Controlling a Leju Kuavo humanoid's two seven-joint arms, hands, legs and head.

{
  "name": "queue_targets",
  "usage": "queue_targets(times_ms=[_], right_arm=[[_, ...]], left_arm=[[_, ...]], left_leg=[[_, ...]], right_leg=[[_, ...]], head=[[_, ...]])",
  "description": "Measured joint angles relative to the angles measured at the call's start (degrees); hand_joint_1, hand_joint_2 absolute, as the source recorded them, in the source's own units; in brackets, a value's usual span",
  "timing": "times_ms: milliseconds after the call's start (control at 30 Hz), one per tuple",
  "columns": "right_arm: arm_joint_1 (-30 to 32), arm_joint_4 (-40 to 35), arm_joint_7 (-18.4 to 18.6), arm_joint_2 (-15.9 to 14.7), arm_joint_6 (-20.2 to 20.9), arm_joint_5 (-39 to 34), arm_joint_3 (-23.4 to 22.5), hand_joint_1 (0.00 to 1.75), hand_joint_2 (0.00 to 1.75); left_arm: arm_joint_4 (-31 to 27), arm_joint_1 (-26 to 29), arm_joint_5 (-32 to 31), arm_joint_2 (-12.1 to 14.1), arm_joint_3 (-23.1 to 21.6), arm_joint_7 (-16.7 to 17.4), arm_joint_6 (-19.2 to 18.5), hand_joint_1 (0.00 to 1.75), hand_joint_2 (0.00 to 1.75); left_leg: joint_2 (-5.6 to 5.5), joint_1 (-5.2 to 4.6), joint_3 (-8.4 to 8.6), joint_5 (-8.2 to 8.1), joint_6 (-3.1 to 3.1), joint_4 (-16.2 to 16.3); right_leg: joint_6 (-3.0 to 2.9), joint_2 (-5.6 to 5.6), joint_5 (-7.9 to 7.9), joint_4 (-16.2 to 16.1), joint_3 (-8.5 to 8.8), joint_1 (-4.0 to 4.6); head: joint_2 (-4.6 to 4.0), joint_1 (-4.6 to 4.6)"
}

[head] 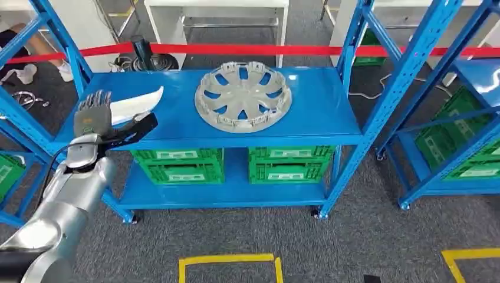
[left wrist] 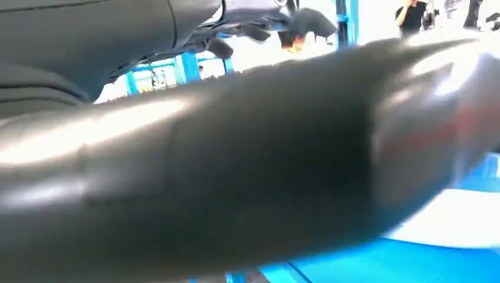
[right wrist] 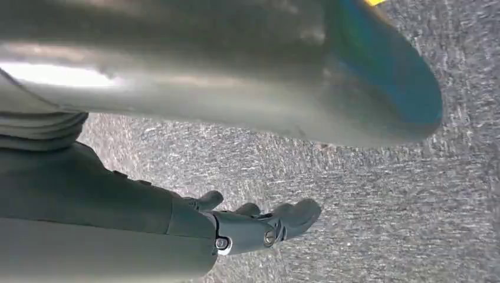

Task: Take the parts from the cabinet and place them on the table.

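1. The left hand is up at the left end of the shelf, empty, beside a white curved part, with a dark piece just under it. No grip on it yet, the fingers still extended.
2. The hubcap lies flat mid-shelf, right of the hand and apart from it; probably next in line.
3. Green crates sit on the tier below the shelf.
4. The left wrist view adds a close dark glossy surface, too blurred to name.
5. The right hand hangs over grey carpet, fingers loosely curled, holding nothing.
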Motion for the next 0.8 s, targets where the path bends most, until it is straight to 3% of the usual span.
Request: queue_targets(times_ms=[67,100,133,233,267,300,333,400,467,533,600,633,667,733,767,800], right_arm=[[0.0,0.0,-0.1,0.0,-0.1,0.0,0.0,0.0,0.0],[0.0,0.0,-0.2,0.0,-0.1,0.0,0.0,0.0,0.0],[-0.1,0.0,-0.2,0.1,-0.1,0.0,0.0,0.0,0.0],[0.0,0.0,-0.3,0.1,-0.1,0.0,-0.1,0.0,0.0],[0.0,0.0,-0.3,0.1,-0.2,0.0,-0.1,0.0,0.0],[0.1,0.0,-0.3,0.1,-0.2,0.0,-0.1,0.0,0.0],[0.1,0.0,-0.3,0.1,-0.2,-0.1,-0.1,0.0,0.0],[0.1,0.0,-0.3,0.1,-0.2,-0.1,-0.1,0.0,0.0],[0.0,0.0,-0.3,0.0,-0.2,-0.1,-0.2,0.0,0.0],[0.0,0.0,-0.3,0.0,-0.2,-0.1,-0.2,0.0,0.0],[0.0,0.0,-0.3,0.1,-0.2,-0.1,-0.2,0.0,0.0],[0.0,0.0,-0.3,0.1,-0.2,-0.1,-0.2,0.0,0.0],[-0.1,0.0,-0.3,0.1,-0.2,-0.1,-0.2,0.0,0.0],[-0.1,0.0,-0.3,0.1,-0.2,-0.1,-0.2,0.0,0.0],[0.0,0.0,-0.3,0.1,-0.2,-0.1,-0.2,0.0,0.0],[0.1,0.0,-0.3,0.1,-0.2,0.0,-0.2,0.0,0.0]], left_arm=[[0.0,0.0,0.0,0.0,0.0,0.0,0.2,0.0,0.0],[-0.4,0.1,0.0,-0.1,0.0,-0.1,0.2,0.0,0.0],[-0.5,-0.2,0.0,-0.2,0.0,0.0,0.3,0.0,0.0],[-0.4,-0.1,0.0,-0.6,0.0,-0.4,0.3,0.0,0.0],[-0.4,0.1,0.0,-0.7,0.0,-0.7,0.4,0.0,0.0],[-0.4,0.3,0.0,-0.8,0.0,-0.9,0.5,0.0,0.0],[-0.4,0.4,0.0,-0.9,0.0,-1.1,0.7,0.0,0.0],[-0.5,0.4,0.0,-1.3,0.0,-1.5,0.9,0.0,0.0],[-0.5,0.2,0.0,-1.6,0.0,-2.1,1.2,0.0,0.0],[-0.8,0.4,0.4,-1.9,0.0,-3.0,1.4,0.0,0.0],[-1.3,0.4,0.5,-2.1,0.0,-3.5,1.5,0.0,0.0],[-1.4,0.2,0.6,-2.1,0.0,-3.5,1.6,0.0,0.0],[-1.4,0.1,0.6,-2.2,0.0,-3.7,1.6,0.0,0.0],[-1.4,0.4,0.6,-2.2,0.0,-3.7,1.6,0.0,0.0],[-1.4,0.7,0.6,-2.2,0.0,-3.7,1.6,0.0,0.0],[-1.4,0.8,0.6,-2.2,0.0,-3.8,1.9,0.0,0.0]], left_leg=[[-0.16,-0.12,0.12,-0.42,0.84,0.0],[-0.15,0.18,0.74,-0.57,1.32,-0.4],[-0.1,0.19,1.01,-0.85,1.74,-0.5],[-0.16,0.02,1.45,-1.56,2.3,-0.4],[-0.22,-0.04,1.72,-1.88,2.28,-0.4],[-0.29,-0.06,2.11,-2.22,2.24,-0.3],[-0.33,-0.08,2.65,-2.68,2.14,-0.2],[-0.36,-0.08,3.7,-3.56,1.84,-0.1],[-0.58,-0.42,3.72,-4.12,1.16,0.1],[-0.6,-0.25,3.81,-4.02,0.48,-0.4],[-0.56,-0.29,3.78,-4.49,-0.2,-0.3],[-0.38,-0.24,3.39,-5.18,-0.58,1.4],[-0.32,-0.16,1.64,-6.74,-0.87,4.8],[-0.26,0.13,-3.57,-10.11,-1.43,14.1],[-0.25,0.23,-5.62,-10.54,-1.6,17.1],[-0.22,0.34,-6.43,-9.38,-1.7,17.3]], right_leg=[[0.77,-0.11,-0.38,-0.3,0.27,-0.01],[1.08,-0.1,-0.97,0.5,0.17,-0.28],[1.27,-0.09,-1.97,3.0,-1.02,-0.2],[1.58,-0.07,-6.07,16.1,-9.35,-0.21],[1.6,-0.06,-5.69,18.3,-11.42,-0.21],[1.51,-0.07,-3.88,17.5,-11.94,-0.22],[1.33,-0.07,-0.63,13.9,-11.07,-0.21],[0.78,-0.07,5.94,3.8,-7.42,-0.17],[0.21,0.02,5.0,0.5,-5.84,0.29],[-0.2,0.04,4.77,0.8,-6.07,0.46],[-0.8,-0.03,4.91,-0.1,-5.22,-0.26],[-1.18,0.0,4.69,-0.3,-4.64,-0.24],[-1.54,-0.03,4.45,-0.3,-4.35,-0.28],[-1.83,-0.01,3.92,-0.3,-3.82,-0.28],[-1.81,0.03,3.73,-0.2,-3.57,-0.28],[-1.71,0.09,3.46,-0.2,-3.22,-0.29]], head=[[0.0,-0.02],[0.0,0.02],[0.0,0.11],[0.02,0.17],[0.0,0.19],[0.0,0.17],[0.0,0.19],[0.0,0.19],[0.0,0.19],[0.0,0.17],[0.0,0.17],[0.0,-0.06],[0.0,-0.13],[0.0,-0.11],[0.0,-0.18],[0.0,-0.13]])
